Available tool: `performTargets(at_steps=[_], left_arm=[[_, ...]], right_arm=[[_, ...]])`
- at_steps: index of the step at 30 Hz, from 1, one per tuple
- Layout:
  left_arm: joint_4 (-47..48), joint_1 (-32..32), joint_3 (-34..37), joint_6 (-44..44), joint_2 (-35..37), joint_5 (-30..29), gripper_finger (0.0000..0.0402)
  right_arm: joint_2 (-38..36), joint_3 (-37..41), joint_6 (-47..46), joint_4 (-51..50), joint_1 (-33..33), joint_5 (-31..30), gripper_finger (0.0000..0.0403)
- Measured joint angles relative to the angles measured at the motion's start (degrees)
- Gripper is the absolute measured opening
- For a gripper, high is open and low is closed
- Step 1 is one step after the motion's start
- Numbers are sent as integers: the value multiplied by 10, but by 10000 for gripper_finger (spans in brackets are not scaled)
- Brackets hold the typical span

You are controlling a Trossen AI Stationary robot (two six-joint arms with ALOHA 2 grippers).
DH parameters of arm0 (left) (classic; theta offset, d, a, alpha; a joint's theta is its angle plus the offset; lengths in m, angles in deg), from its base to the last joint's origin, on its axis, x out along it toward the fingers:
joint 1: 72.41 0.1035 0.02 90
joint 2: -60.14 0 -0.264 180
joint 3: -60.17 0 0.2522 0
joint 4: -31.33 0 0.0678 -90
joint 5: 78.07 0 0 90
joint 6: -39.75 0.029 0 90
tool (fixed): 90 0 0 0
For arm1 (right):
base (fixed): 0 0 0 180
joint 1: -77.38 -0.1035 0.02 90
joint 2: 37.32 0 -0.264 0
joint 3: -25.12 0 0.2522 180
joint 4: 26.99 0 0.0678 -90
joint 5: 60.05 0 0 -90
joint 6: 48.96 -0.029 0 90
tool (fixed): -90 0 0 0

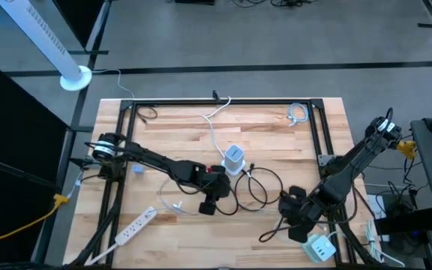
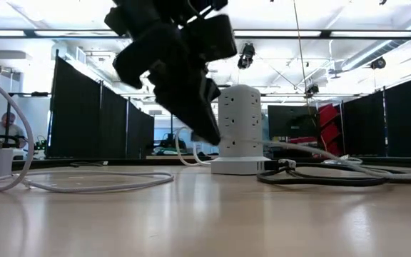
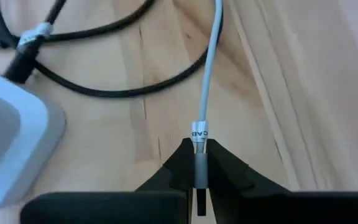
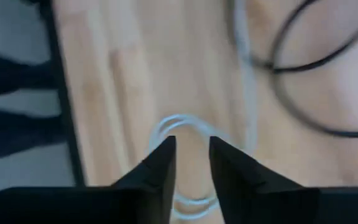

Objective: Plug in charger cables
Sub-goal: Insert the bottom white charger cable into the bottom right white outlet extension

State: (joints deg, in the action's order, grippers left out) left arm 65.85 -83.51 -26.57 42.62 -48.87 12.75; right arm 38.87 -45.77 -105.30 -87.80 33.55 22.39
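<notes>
White cable (image 3: 207, 74) sits clamped in the left gripper (image 3: 199, 163), running straight ahead; the tower (image 1: 233, 159) stands just beside. Right gripper (image 4: 191, 163), parted, is farther off.

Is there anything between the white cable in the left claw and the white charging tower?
Nothing visible blocks it. The left claw is shut on the white cable; only bare wood and a flat black cable separate it from the charging tower.

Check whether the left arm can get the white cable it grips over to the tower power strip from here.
Probably yes. The left gripper is shut on the white cable close beside the tower power strip; only loose black cable lies between.
</notes>
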Motion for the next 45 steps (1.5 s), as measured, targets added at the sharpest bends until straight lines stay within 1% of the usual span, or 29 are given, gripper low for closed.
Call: performTargets(at_steps=[3, 6, 11, 15, 17, 19, 21, 26, 30, 34, 40, 45], left_arm=[[0, 6, -6, -4, 2, 0, 18], [4, 11, -18, -19, 1, 0, 18], [0, 21, -69, -25, 6, -13, 18], [-1, 30, -128, -26, 6, -32, 18], [4, 32, -159, -9, 7, -46, 18], [29, 34, -189, 33, 7, -67, 18], [43, 41, -214, 55, 7, -91, 18], [39, 68, -276, 57, 7, -103, 18], [37, 65, -308, 79, 7, -89, 18], [41, 63, -320, 87, 7, -74, 18], [60, 53, -320, 88, 7, -73, 18], [59, 37, -320, 118, 7, -73, 18]], right_arm=[[-6, -38, -1, -84, 0, -61, 121], [-15, -75, -1, -131, 0, -126, 149], [-23, -110, 8, -111, 0, -293, 172], [-24, -110, 49, -70, 2, -415, 171], [-23, -110, 56, -59, 11, -459, 165], [-24, -110, 66, -53, 23, -473, 158], [-25, -109, 82, -37, 30, -475, 152], [-27, -109, 142, -7, 40, -475, 138], [-27, -112, 151, -2, 50, -476, 126], [-27, -129, 173, 1, 58, -476, 111], [-27, -164, 251, 2, 65, -476, 89], [-27, -171, 301, 1, 77, -470, 72]])
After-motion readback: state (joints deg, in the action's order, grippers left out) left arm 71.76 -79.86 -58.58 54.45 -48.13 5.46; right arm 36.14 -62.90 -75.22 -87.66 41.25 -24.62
